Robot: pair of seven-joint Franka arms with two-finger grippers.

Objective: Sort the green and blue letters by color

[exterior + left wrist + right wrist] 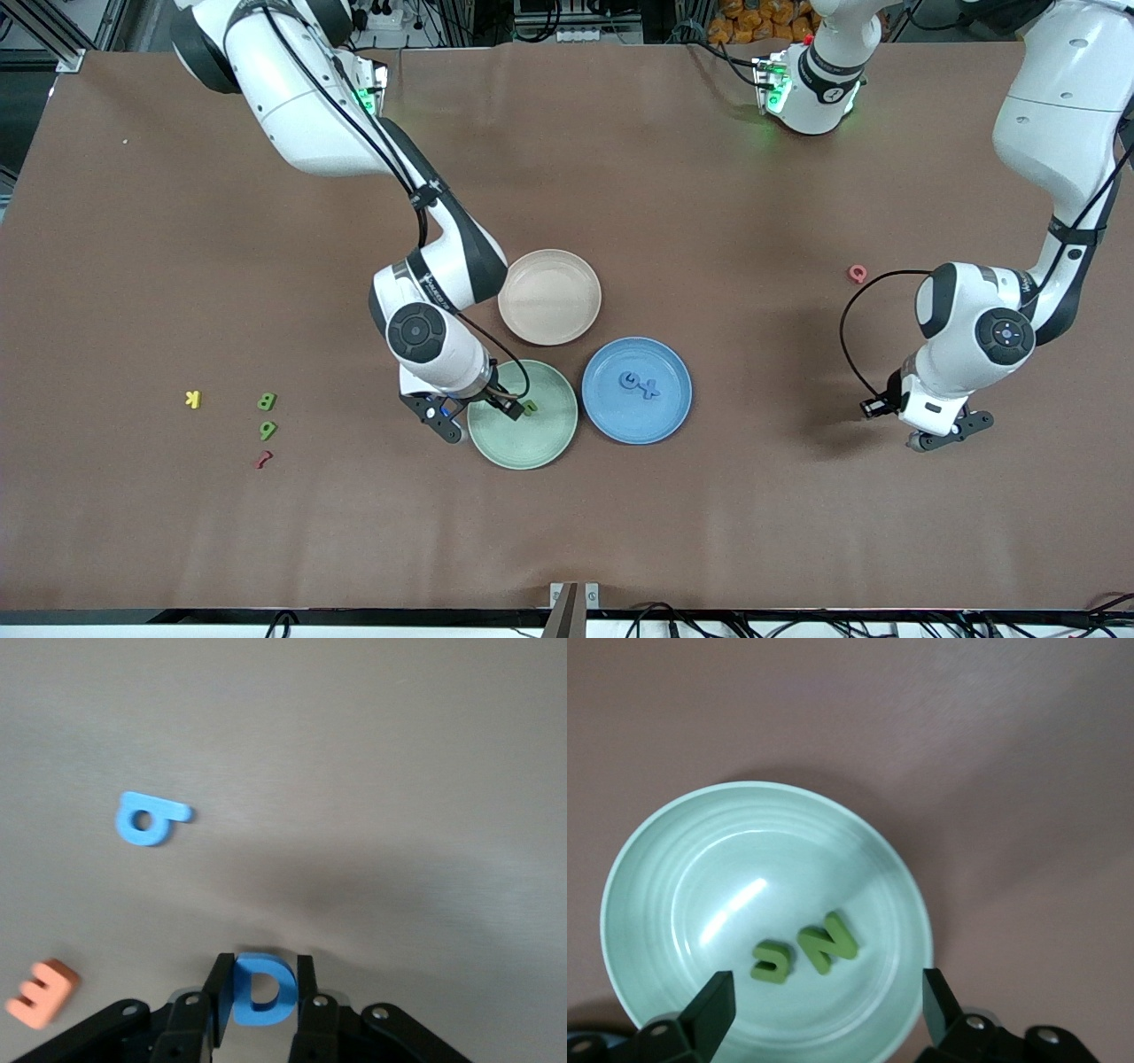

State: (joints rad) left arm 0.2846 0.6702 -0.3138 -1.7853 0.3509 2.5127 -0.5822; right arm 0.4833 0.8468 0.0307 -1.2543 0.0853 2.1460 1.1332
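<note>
Over the green plate, my right claw hangs with its jaws apart and empty; the green N and green U lie side by side in that plate beneath it. The blue plate, just beside the green one toward the left arm's end of the tabletop, holds the blue G and blue X. My left claw is low near the tabletop at its own end, clamped on the blue D. The blue 9 lies loose on the tabletop near it, apart from an orange E. The green B and green 6 remain on the tabletop toward the right arm's end. I judge the sort about half done: four pieces placed, one in grip, three to collect.
</note>
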